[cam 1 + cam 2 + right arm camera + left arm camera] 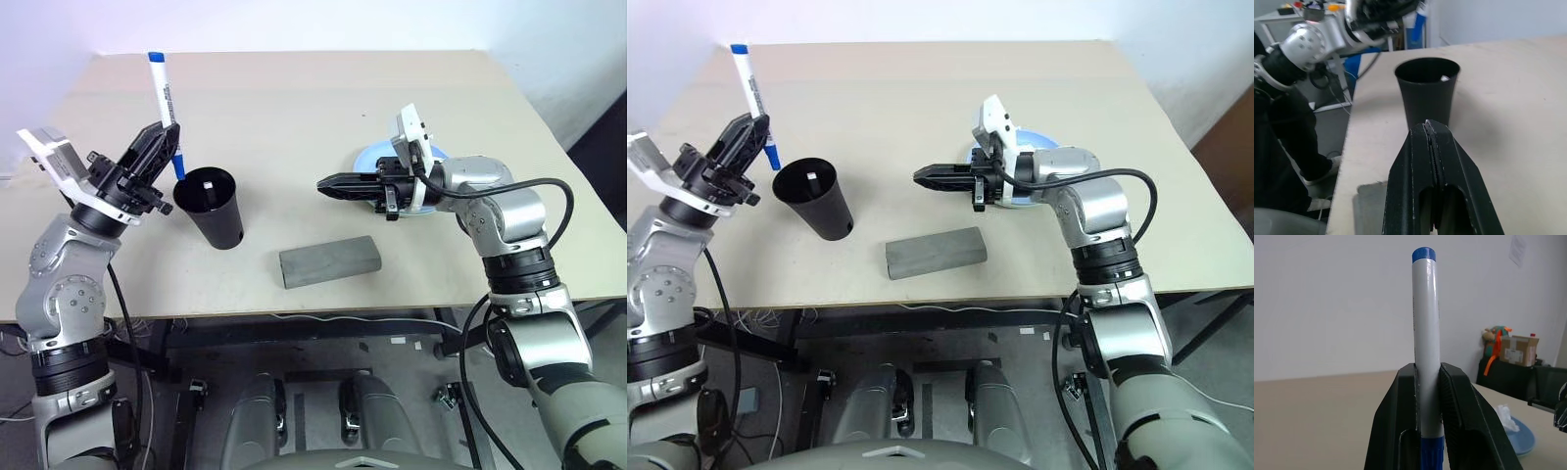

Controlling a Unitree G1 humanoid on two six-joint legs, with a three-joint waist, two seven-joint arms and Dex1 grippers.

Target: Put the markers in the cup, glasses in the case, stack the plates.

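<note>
Left tool (160,137) gripped the blue marker (163,99) low on its barrel; you held a light, stiff, slippery thing. Right tool (325,183) was closed, empty.

Bright, even, diffuse light. Tabletop (294,108) washes pale toward its far edge. Soft short shadows beside cup (214,208) and case (330,260). Left wrist background soft; mild glare down the marker (1427,333).

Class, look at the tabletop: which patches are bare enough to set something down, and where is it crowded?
Bare: the far table strip beyond the cup, and the front-right corner beside the grey case. Crowded: between cup and blue plate, where the right gripper hovers.
</note>
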